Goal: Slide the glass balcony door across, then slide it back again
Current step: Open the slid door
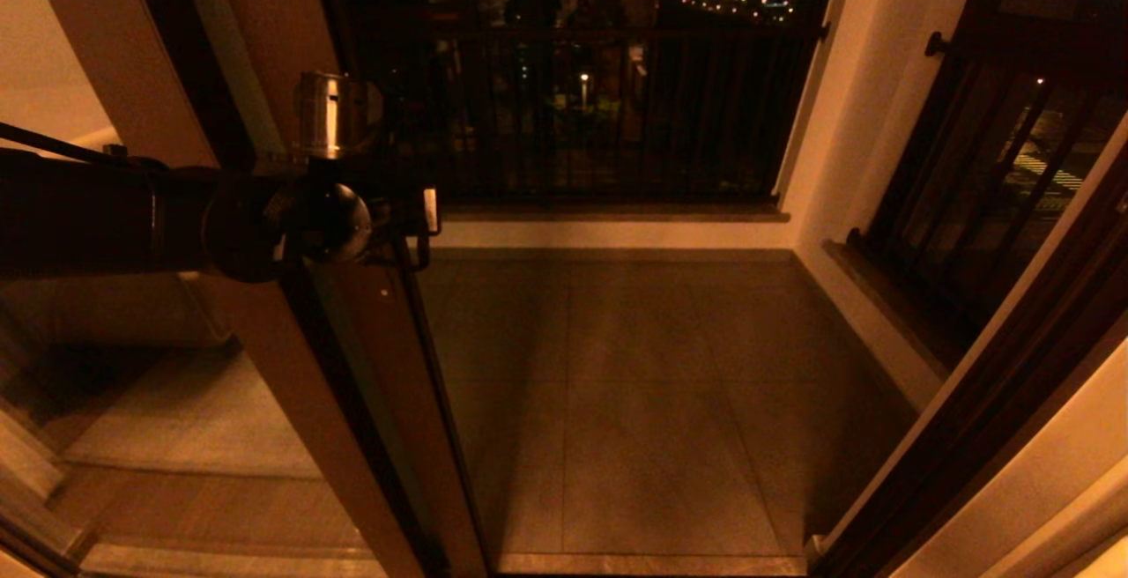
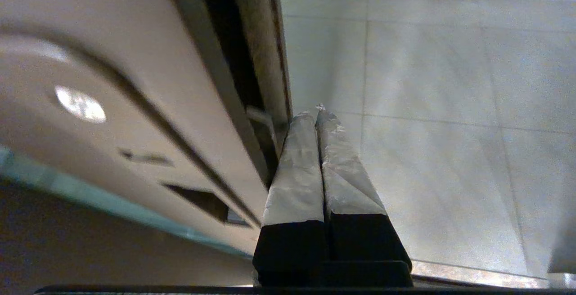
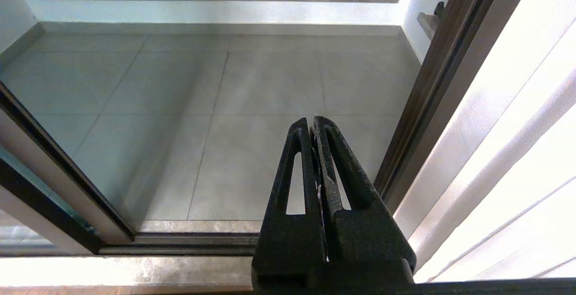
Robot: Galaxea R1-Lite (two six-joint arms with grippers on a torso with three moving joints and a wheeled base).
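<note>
The glass balcony door [image 1: 370,366] stands slid to the left, and its dark brown edge stile runs down the middle-left of the head view. No frosted band shows. My left arm reaches across from the left, with the left gripper [image 1: 421,224] at the door's open edge. In the left wrist view this gripper [image 2: 316,114] is shut, its taped fingers [image 2: 297,169] lying along the stile [image 2: 265,61] beside a pale handle plate [image 2: 112,106]. My right gripper [image 3: 312,122] is shut on nothing and hangs over the doorway sill; it is out of the head view.
The tiled balcony floor [image 1: 652,384] lies beyond the opening, with a dark railing [image 1: 617,102] at its far side. The fixed right door frame [image 3: 432,88] and a pale curtain [image 3: 517,151] border the right. A floor track [image 3: 193,241] crosses the threshold.
</note>
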